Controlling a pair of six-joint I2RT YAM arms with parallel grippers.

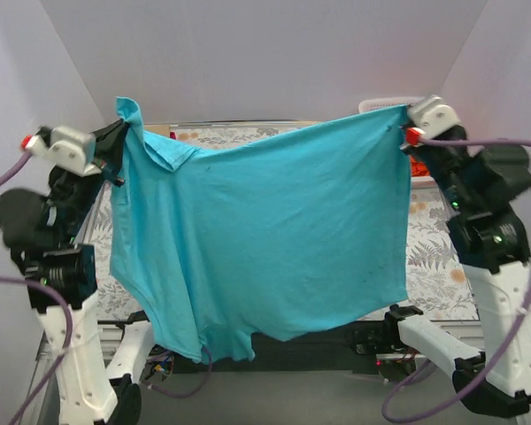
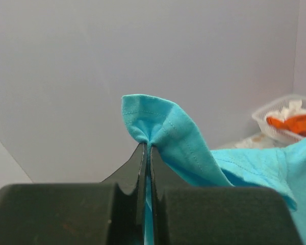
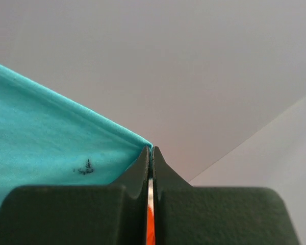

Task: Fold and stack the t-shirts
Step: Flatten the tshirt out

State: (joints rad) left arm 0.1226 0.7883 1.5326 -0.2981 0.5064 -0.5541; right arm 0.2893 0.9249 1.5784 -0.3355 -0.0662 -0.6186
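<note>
Left claw [image 1: 122, 135] and right claw [image 1: 404, 115] each pinch a top corner; teal shirt [image 1: 265, 239] hangs spread sideways between them.

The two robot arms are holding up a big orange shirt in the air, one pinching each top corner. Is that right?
Not orange: the shirt is turquoise, as the top view shows. The left gripper and right gripper do pinch its top corners.
</note>
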